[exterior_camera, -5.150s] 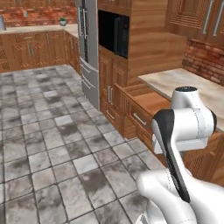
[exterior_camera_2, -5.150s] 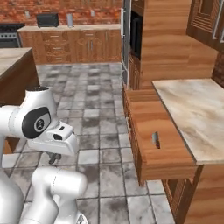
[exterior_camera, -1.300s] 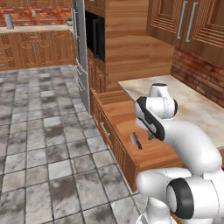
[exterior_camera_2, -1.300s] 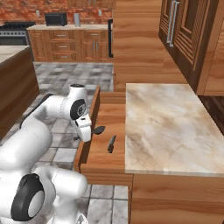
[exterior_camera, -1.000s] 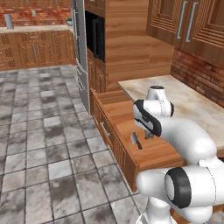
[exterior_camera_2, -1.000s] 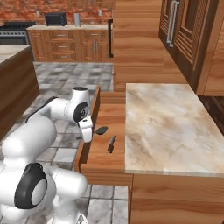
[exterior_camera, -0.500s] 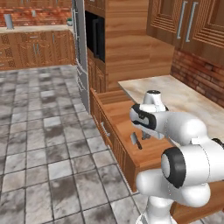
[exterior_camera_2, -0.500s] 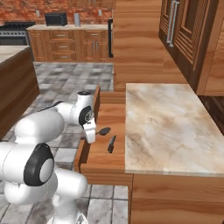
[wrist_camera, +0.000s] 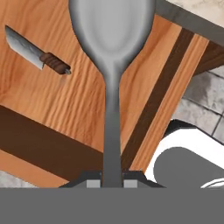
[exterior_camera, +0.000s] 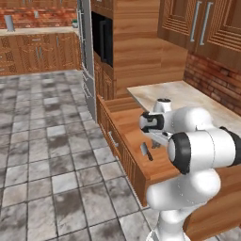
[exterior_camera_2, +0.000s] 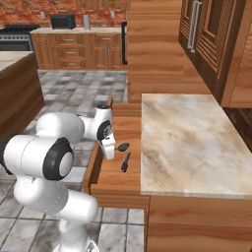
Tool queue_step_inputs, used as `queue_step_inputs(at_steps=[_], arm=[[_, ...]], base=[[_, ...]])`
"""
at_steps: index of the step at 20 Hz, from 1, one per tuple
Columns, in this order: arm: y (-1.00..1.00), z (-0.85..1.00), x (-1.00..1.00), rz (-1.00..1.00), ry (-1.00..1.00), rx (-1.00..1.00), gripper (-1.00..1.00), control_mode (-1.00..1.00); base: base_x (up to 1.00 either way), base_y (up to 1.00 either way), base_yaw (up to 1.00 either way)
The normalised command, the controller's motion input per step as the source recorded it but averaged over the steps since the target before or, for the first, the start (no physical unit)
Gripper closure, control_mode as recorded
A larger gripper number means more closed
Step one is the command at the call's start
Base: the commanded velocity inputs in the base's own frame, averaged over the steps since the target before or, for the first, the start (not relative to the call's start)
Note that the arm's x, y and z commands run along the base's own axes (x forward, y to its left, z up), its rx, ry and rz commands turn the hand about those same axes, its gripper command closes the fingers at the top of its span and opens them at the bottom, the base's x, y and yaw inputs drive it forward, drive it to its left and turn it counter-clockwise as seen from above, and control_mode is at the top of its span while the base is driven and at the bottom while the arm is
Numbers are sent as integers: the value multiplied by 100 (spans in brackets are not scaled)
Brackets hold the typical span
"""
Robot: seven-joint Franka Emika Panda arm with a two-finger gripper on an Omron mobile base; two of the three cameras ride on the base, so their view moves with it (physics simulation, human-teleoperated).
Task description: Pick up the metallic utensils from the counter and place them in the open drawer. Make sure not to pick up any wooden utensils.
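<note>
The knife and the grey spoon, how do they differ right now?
The knife lies flat on the floor of the open drawer; the spoon is held above it in the tool. The knife has a dark handle and flat blade; the spoon is all grey with a rounded bowl. Both are metallic.

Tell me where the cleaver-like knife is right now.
The knife lies flat on the floor of the open drawer, upper left in the hand view, beside the metal spoon that the tool holds.

Grey spoon, grey-bladed dark-handled knife, reddish-brown drawer.
</note>
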Motion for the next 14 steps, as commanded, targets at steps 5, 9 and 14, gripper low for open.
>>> queue_step_inputs(at_steps=[5,9,14], arm=[[1,-42,16,0,0,0,100,-100],[0,-34,18,0,-1,0,100,-100],[-1,-37,15,3,-1,0,100,-100]], base=[[0,0,0],[0,0,0],[0,0,0]])
